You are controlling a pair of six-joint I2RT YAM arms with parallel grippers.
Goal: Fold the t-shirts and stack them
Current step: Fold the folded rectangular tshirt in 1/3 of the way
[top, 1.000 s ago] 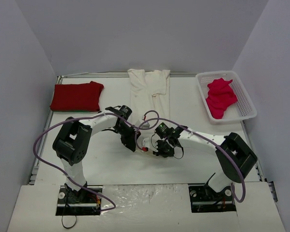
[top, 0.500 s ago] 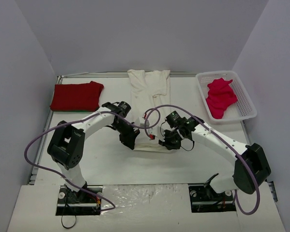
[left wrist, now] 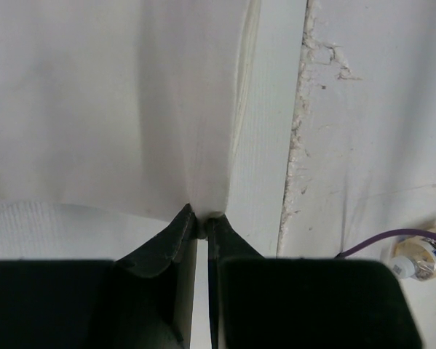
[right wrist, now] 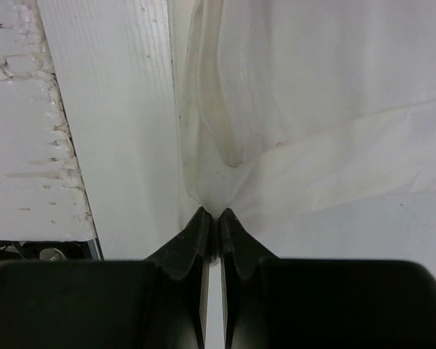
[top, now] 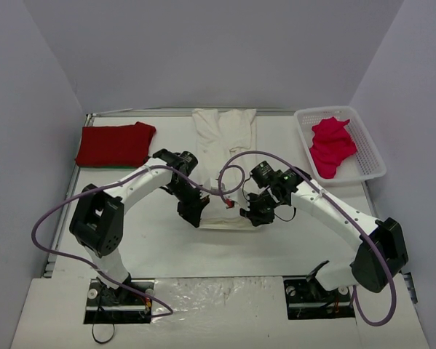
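Note:
The cream-white t-shirt (top: 223, 145) lies as a long narrow strip down the middle of the table, its near end lifted between the two grippers. My left gripper (top: 193, 215) is shut on the near left corner of that shirt (left wrist: 167, 109). My right gripper (top: 255, 214) is shut on its near right corner (right wrist: 312, 109). In each wrist view the cloth fans out from the closed fingertips. A folded red t-shirt (top: 116, 144) lies flat at the far left. A pinkish-red t-shirt (top: 331, 146) is crumpled in the basket.
The white lattice basket (top: 373, 155) stands at the far right. Purple cables (top: 236, 161) arc over the shirt between the arms. Grey walls close in the table on three sides. A small bottle (left wrist: 421, 256) shows at the left wrist view's right edge.
Both grippers have moved up, carrying the cream shirt's near edge with them. The shirt's visible length has barely changed.

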